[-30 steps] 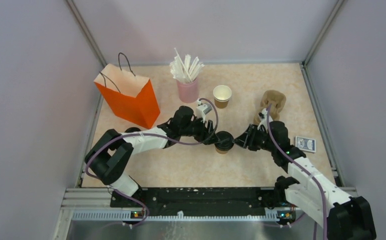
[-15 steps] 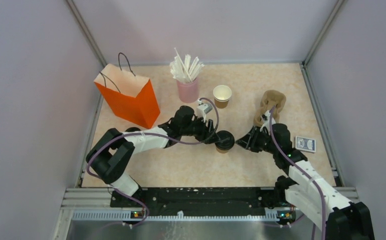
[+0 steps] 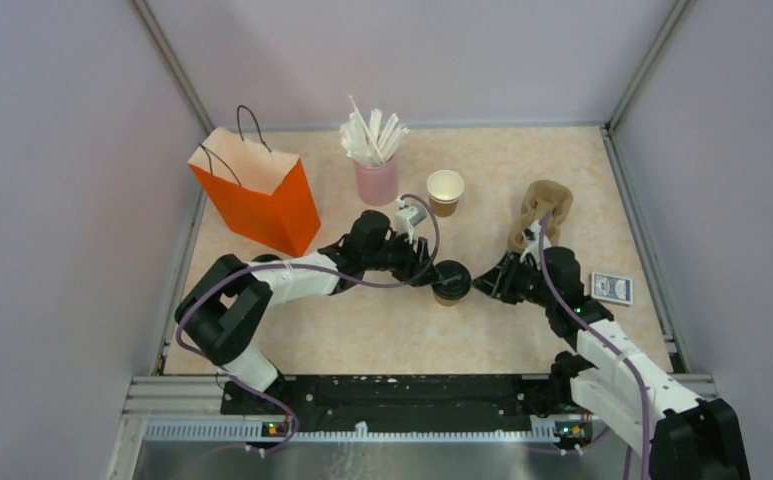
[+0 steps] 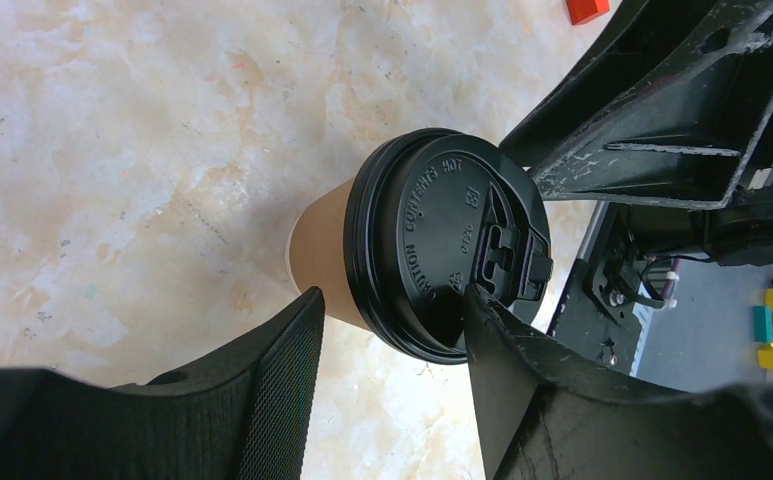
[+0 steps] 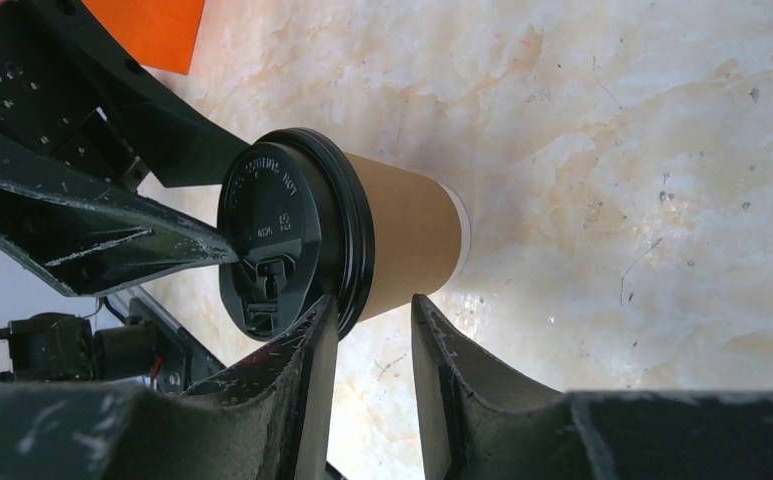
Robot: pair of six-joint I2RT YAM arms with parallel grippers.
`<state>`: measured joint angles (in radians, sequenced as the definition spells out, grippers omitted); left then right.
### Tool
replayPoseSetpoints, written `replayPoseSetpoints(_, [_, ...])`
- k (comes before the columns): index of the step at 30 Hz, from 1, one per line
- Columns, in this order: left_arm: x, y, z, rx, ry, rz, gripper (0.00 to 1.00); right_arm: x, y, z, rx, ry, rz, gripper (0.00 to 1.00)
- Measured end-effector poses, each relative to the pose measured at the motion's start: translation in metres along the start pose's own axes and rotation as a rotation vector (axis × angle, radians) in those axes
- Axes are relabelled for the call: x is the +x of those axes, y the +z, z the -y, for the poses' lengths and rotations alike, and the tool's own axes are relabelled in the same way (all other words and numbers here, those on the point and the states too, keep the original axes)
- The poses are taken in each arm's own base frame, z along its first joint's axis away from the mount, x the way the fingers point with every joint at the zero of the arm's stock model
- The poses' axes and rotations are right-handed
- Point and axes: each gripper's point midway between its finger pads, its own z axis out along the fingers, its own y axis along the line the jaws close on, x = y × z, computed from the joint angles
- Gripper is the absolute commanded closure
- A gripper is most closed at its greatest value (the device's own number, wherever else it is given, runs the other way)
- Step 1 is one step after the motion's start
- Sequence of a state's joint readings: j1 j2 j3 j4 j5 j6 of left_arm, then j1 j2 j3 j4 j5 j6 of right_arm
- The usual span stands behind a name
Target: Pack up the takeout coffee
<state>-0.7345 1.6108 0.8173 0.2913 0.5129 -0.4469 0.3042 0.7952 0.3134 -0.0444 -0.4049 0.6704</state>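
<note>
A brown paper coffee cup with a black lid (image 3: 449, 280) stands upright mid-table between my two grippers. My left gripper (image 3: 431, 275) is open at its left side. In the left wrist view (image 4: 392, 320) one finger lies beside the cup wall (image 4: 327, 260) and the other over the lid (image 4: 442, 240). My right gripper (image 3: 476, 284) is at its right side, jaws a narrow gap apart. In the right wrist view (image 5: 370, 315) its fingertips sit at the lid rim (image 5: 347, 250) and under the cup body (image 5: 407, 245). A second brown cup (image 3: 445, 190), lidless, stands behind.
An orange paper bag (image 3: 258, 192) stands open at the back left. A pink cup of white straws (image 3: 376, 170) is next to the lidless cup. A tan pulp carrier (image 3: 543, 212) lies at the right, a blue card box (image 3: 613, 288) beyond my right arm.
My right gripper has narrowed its jaws slightly at the lidded cup. The left gripper and the cup have barely moved.
</note>
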Motion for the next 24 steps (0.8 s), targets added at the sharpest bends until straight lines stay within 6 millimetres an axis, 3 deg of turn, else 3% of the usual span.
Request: replayPoseSetpoints(24, [-0.002, 0.009, -0.001, 0.046, -0.028, 0.026, 0.49, 0.002, 0.011, 0.009, -0.087, 0.095, 0.128, 0.81])
